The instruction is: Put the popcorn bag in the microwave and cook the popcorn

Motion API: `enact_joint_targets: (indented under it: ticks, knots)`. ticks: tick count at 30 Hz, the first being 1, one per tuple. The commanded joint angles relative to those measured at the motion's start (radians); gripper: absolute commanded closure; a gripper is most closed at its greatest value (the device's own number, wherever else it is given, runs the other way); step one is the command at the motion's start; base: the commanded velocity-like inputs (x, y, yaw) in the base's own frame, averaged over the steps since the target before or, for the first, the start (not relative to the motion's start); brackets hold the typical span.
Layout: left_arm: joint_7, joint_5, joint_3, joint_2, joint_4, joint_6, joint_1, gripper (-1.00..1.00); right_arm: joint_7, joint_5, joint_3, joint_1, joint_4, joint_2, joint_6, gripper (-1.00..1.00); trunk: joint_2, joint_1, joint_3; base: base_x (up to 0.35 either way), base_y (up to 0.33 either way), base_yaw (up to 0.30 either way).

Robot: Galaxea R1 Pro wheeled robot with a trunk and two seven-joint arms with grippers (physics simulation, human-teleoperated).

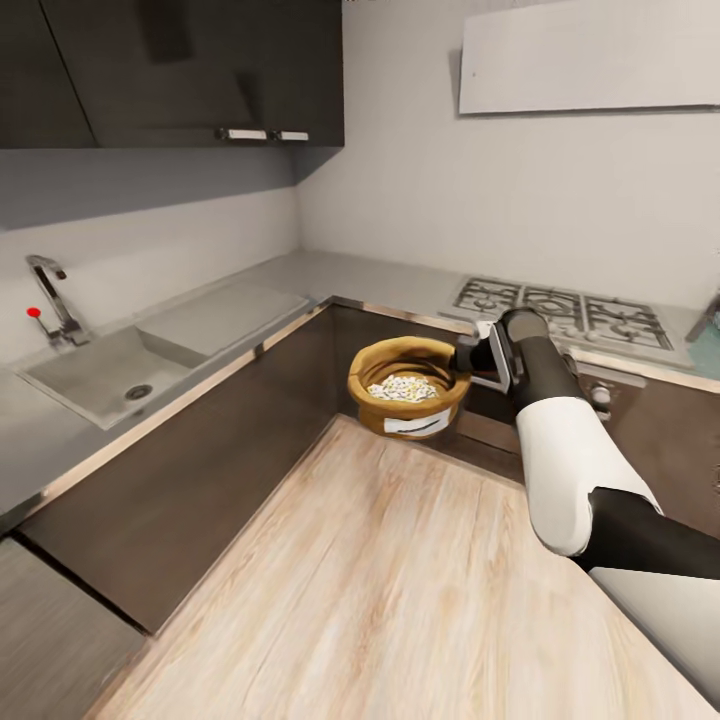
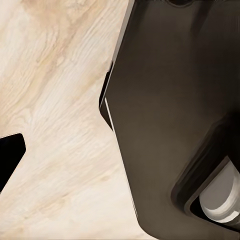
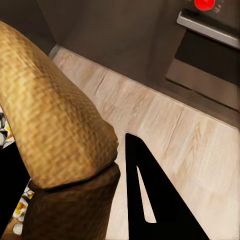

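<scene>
The brown paper popcorn bag [image 1: 408,395] hangs in the air in front of the dark corner cabinets, above the wood floor. Whitish popcorn [image 1: 403,387] fills its open top. My right gripper [image 1: 464,360] is shut on the bag's rolled rim from the right side. In the right wrist view the rim [image 3: 55,130] sits between the black fingers [image 3: 150,200], with a few kernels [image 3: 20,210] beside it. The grey countertop [image 1: 350,275] runs behind the bag. A pale mint patch [image 1: 708,350] at the far right edge may be the microwave. One black left finger [image 2: 10,150] hangs over the floor.
A gas hob [image 1: 565,310] is set in the counter behind my right arm, above the built-in oven with its handle [image 3: 210,27] and red knob [image 3: 205,4]. A sink [image 1: 100,370] with a faucet [image 1: 55,300] lies at the left. Light plank floor [image 1: 400,580] spreads below.
</scene>
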Motion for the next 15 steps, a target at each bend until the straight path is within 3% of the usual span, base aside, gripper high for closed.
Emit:
enact_joint_targets:
  ticks: [1,15]
  knots:
    - [0.002,0.002,0.001,0.0,0.001,-0.003,0.0,-1.0,0.009,0.01,-0.005,-0.001,-0.001,0.001,0.003,1.0,-0.001,-0.001,-0.001,-0.346,0.0,0.0]
    - [0.002,0.002,0.001,0.0,0.0,-0.003,0.0,-1.0,0.007,0.01,-0.005,-0.001,0.0,0.001,0.003,1.0,-0.001,-0.001,-0.001,-0.346,0.0,0.0]
